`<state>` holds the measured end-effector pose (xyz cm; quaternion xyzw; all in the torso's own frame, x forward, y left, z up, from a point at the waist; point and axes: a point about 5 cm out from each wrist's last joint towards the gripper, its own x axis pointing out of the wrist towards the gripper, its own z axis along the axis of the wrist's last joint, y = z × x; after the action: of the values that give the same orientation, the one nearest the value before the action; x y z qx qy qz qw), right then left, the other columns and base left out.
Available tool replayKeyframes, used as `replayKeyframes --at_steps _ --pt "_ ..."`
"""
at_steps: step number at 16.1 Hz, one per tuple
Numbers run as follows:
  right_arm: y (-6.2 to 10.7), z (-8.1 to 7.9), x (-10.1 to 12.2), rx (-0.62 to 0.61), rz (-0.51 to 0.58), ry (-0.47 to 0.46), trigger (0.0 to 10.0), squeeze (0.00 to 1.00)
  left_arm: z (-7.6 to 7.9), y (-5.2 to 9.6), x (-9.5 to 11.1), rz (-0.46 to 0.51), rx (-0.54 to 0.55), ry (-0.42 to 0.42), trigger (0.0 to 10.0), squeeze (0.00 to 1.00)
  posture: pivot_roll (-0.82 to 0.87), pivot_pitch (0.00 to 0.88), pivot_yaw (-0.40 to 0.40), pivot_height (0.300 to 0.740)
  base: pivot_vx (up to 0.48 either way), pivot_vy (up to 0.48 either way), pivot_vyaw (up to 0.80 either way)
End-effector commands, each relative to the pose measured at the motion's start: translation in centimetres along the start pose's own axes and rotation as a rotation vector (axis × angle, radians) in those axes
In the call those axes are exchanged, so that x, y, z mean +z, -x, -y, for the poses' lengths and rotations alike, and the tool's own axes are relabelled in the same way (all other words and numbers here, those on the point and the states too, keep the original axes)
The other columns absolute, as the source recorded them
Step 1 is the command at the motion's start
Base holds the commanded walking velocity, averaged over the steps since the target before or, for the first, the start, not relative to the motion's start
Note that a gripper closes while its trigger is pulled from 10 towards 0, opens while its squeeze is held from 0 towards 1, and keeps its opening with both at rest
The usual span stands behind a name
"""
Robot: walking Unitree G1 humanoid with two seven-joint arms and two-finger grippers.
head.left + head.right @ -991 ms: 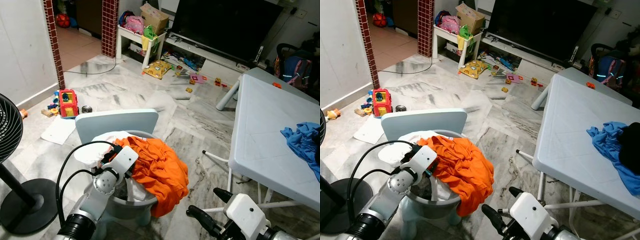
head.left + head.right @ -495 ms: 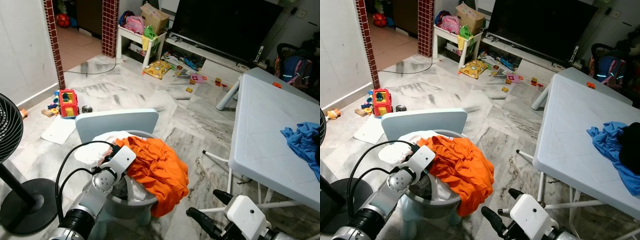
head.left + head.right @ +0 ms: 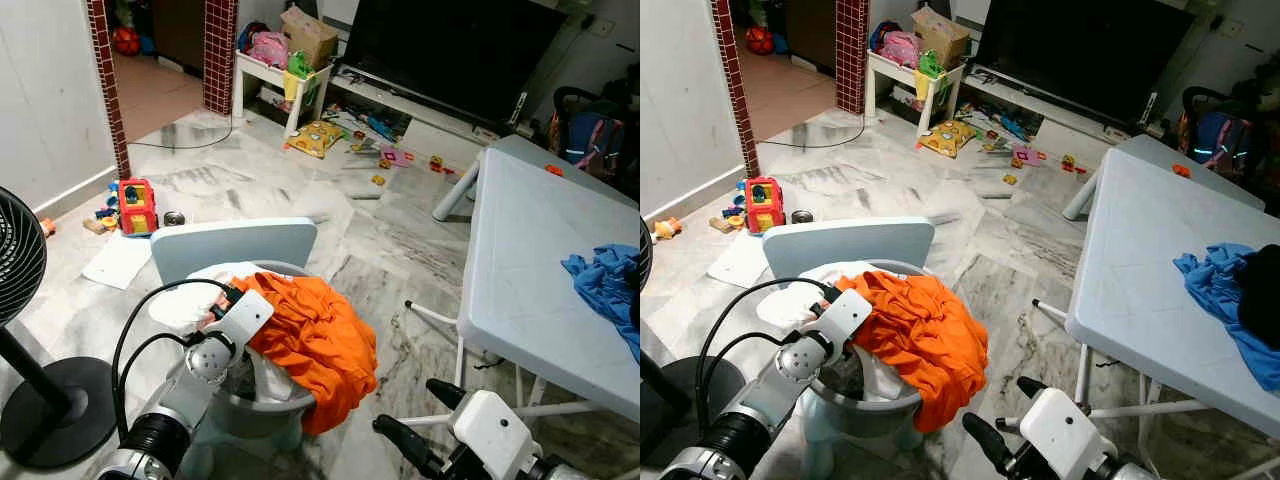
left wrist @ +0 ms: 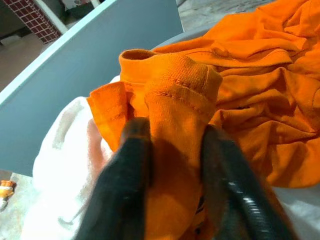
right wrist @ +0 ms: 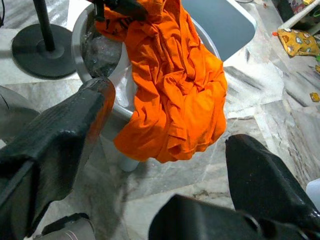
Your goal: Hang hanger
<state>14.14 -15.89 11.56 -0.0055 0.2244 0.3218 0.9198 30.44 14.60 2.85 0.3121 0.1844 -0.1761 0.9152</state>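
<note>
Far left there's a black standing fan [image 3: 18,290] on its round base, and behind it some toys [image 3: 133,205] and a sheet of paper [image 3: 115,262] on the marble floor [image 3: 250,180]. Next over, the left tool [image 4: 172,175] is down at the grey laundry basket [image 3: 262,410], which sits just in front of a pale blue chair back [image 3: 232,245]. Its two black fingers [image 4: 125,180] are pinched shut on a bunched fold of the orange shirt [image 3: 315,335], right by the collar hem, with a white garment [image 3: 195,300] bundled up beside it in the basket. The rest of that shirt spills over the basket rim and hangs down the front side. Honestly I can't spot a hanger anywhere, so can't say where it is. Moving right, the right tool [image 5: 165,165] hangs well above the floor, just right of the basket, fingers [image 5: 55,145] spread wide apart with nothing between them, looking back at the shirt. Further right is the white plastic tabletop [image 3: 540,260] with a crumpled blue cloth [image 3: 605,280] near its right edge. Way at the back there's a big dark TV [image 3: 450,45] on a low stand, more toys scattered on the floor in front of it, and a small white shelf [image 3: 285,85] stuffed with things.
</note>
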Motion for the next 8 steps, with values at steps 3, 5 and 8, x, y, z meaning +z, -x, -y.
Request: replayKeyframes --at_steps 3,5,8 --pt "0.2 0.9 0.5 -0.023 0.005 0.022 10.0 0.0 0.1 -0.4 1.1 0.042 0.001 0.003 0.0 0.0 -0.02 0.0 -0.21 0.74 0.0 0.0 0.0" --pt "0.2 0.9 0.5 -0.003 0.003 0.019 10.0 0.0 0.1 -0.4 1.4 0.06 0.011 0.026 0.0 0.0 -0.01 0.0 -0.207 0.74 0.0 0.0 0.0" --pt "-0.4 1.0 0.5 0.014 0.011 0.013 10.0 0.0 -0.3 -0.2 2.9 0.148 0.054 0.093 0.0 0.0 0.0 0.0 -0.199 0.74 0.0 0.0 0.0"
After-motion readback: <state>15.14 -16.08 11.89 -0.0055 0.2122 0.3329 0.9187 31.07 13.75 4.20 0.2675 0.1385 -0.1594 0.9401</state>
